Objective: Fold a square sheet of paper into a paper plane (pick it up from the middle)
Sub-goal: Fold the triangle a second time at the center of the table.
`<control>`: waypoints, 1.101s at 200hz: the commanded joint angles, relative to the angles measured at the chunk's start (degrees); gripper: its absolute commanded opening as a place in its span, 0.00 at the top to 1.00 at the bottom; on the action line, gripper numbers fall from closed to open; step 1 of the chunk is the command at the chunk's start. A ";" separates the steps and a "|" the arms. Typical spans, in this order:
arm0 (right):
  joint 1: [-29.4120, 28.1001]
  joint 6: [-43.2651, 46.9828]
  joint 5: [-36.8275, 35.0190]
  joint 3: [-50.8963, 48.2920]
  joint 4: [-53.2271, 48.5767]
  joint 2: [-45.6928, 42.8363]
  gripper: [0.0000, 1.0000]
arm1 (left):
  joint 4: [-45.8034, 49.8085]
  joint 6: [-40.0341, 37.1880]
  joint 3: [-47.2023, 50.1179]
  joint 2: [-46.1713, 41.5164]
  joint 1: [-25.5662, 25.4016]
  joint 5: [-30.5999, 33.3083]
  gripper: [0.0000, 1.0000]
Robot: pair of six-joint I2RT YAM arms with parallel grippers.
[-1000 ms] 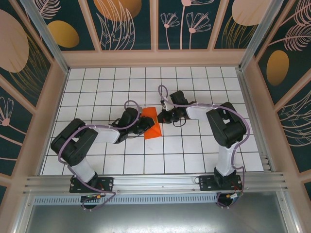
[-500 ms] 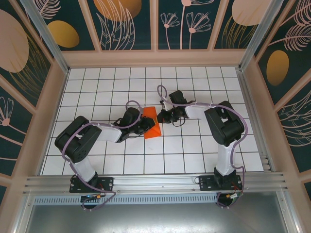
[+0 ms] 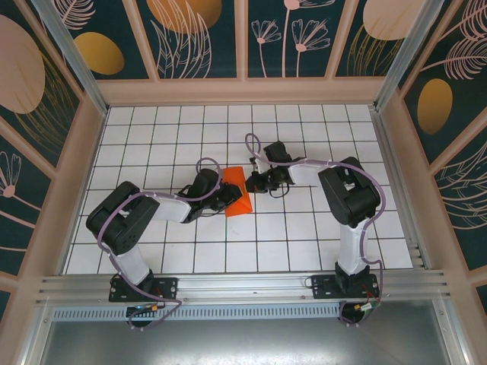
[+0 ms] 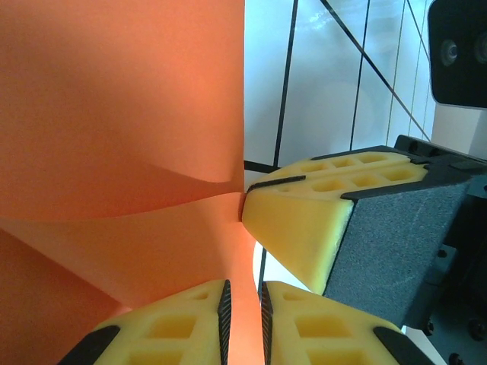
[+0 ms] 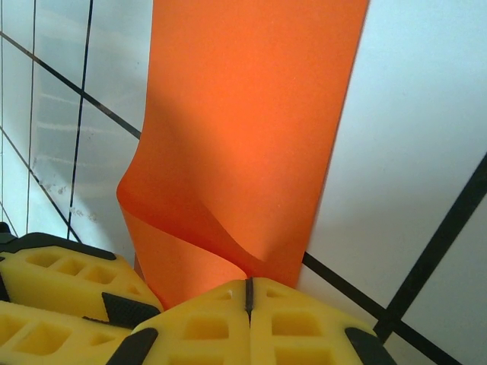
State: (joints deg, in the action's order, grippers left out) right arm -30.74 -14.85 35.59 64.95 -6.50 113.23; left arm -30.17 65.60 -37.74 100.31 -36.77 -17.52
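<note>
The white gridded table [image 3: 304, 236] sits inside patterned walls [image 3: 190, 38], and near its middle I see the orange sheet of paper [image 3: 238, 188] caught between my two arms. My left gripper [image 4: 242, 296] is part open at the sheet: a small gap stands between its yellow pads [image 4: 175, 323], and the paper bows away from there. My right gripper [image 5: 248, 289] is clenched tight on a neighbouring bit of edge, where the paper dimples into its closed tips. The two grippers stand just beside each other.
</note>
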 commanded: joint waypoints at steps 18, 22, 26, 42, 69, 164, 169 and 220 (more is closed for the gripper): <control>-0.01 1.76 0.18 2.20 -0.91 1.52 1.00 | 0.39 -1.33 -0.98 0.81 -0.23 0.64 0.78; -0.02 1.68 0.18 2.20 -0.93 1.42 1.00 | 0.46 -1.35 -0.72 0.67 -0.23 0.64 0.78; -0.02 1.62 0.18 2.20 -0.96 1.35 1.00 | 0.42 -1.24 -0.53 0.37 -0.23 0.64 0.78; -0.11 1.45 0.18 1.97 -0.97 0.87 1.00 | -0.29 -0.63 0.98 -1.61 -0.23 0.25 0.78; -0.28 0.47 0.05 0.44 -0.68 -0.85 1.00 | -0.37 0.77 4.48 -6.22 -0.27 0.73 0.77; -2.35 -6.16 -3.69 -11.07 1.16 -12.48 1.00 | 10.08 1.27 6.00 -7.50 -2.23 1.42 0.80; -2.60 -6.46 -3.58 -11.55 1.26 -13.01 1.00 | 10.81 1.21 6.01 -7.52 -2.25 1.62 0.80; -5.35 -8.92 -2.79 -13.42 0.92 -16.00 1.00 | 18.46 -0.11 6.70 -9.19 -2.25 3.84 0.80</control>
State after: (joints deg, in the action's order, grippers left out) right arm -34.74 -21.41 32.58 52.69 -6.26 99.72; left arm -18.96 66.30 -32.14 93.25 -38.76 -15.77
